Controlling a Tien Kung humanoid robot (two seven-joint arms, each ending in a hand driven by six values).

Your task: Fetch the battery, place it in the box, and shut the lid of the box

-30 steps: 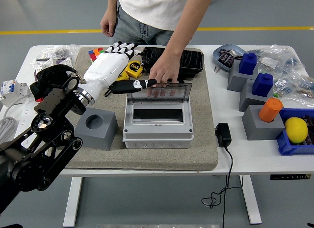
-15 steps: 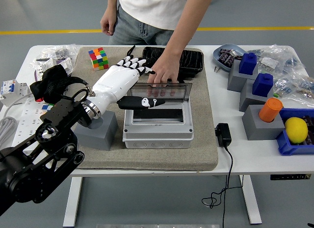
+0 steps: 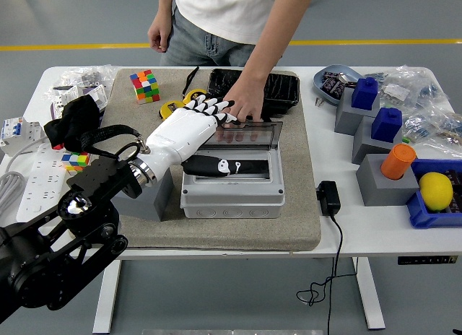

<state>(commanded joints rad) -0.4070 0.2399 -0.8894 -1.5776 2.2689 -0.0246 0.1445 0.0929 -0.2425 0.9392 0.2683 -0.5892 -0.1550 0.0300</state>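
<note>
**Carefully now: empty hand over the open box**

Nearest the camera, the black left arm reaches in from the lower left over the desk. Its white left hand hovers above the grey box, which sits on a tan mat. To do this step well, I judge the hand should keep clear of the rim and withdraw sideways so the lid can swing down freely.

The fingers are stretched forward and only loosely spread, their tips near the hinge edge; the thumb, dark and elongated with white markings, lies beneath the palm, over the box's opening. Whether it already touches the box floor cannot be told.

Farther back, the clear lid stands raised, held open by a person's hand pressing at its top edge. The right hand is out of view.
</note>
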